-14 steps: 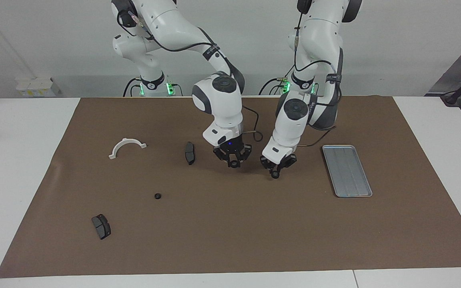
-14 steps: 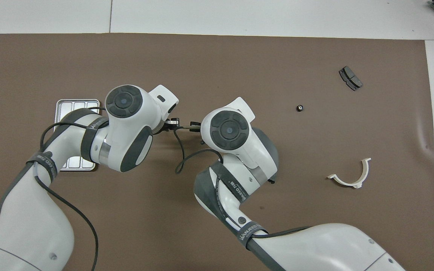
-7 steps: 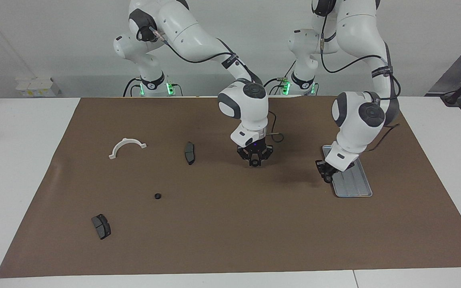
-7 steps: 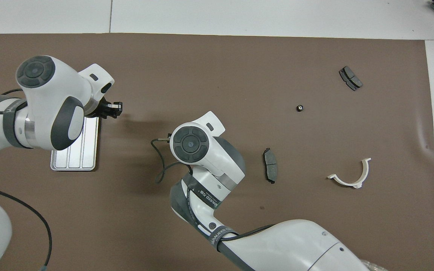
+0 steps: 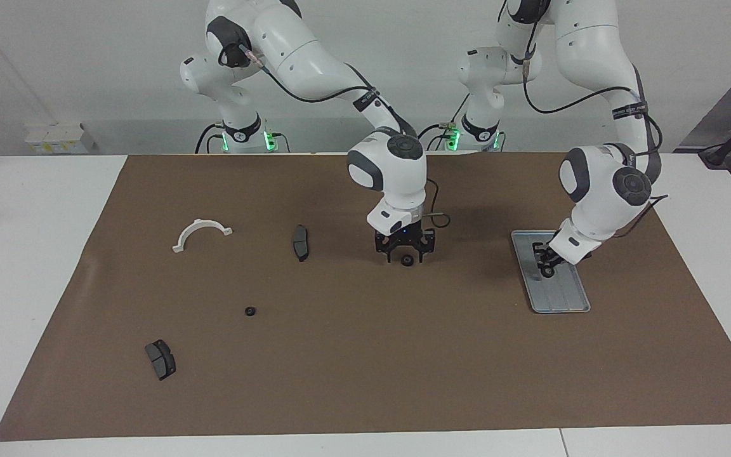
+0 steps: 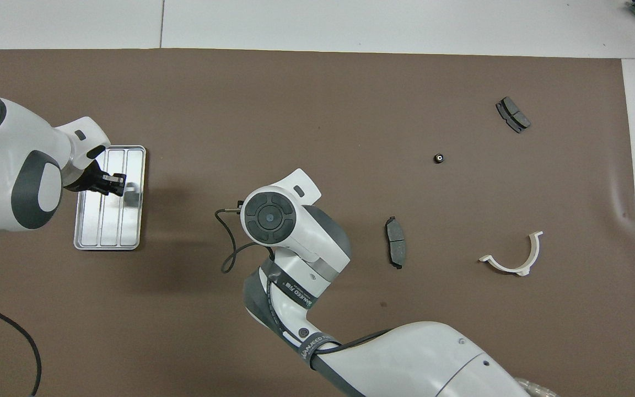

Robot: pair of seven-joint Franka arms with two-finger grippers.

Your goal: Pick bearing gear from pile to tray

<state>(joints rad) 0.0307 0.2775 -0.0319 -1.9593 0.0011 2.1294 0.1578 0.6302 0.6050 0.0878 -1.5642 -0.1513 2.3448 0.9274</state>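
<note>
The silver tray (image 5: 562, 295) lies toward the left arm's end of the mat; it also shows in the overhead view (image 6: 108, 231). My left gripper (image 5: 544, 265) hangs low over the tray, shut on a small black gear (image 5: 548, 271); from overhead the gripper (image 6: 116, 184) is over the tray's middle. My right gripper (image 5: 406, 254) hangs open over the mat's middle, with a small dark round piece (image 5: 407, 261) just under it; its own hand hides it from overhead. A loose gear (image 5: 250, 311) (image 6: 439, 159) lies on the mat.
Two dark grey pads (image 5: 301, 242) (image 5: 160, 359) and a white half-ring bracket (image 5: 201, 233) lie toward the right arm's end; from overhead the pads (image 6: 395, 249) (image 6: 512, 114) and the bracket (image 6: 513, 259) show too. A brown mat (image 5: 365, 381) covers the table.
My left gripper has swung from beside the right gripper over to the tray, staying low. My right gripper has shifted toward the tray's end and turned at the wrist.
</note>
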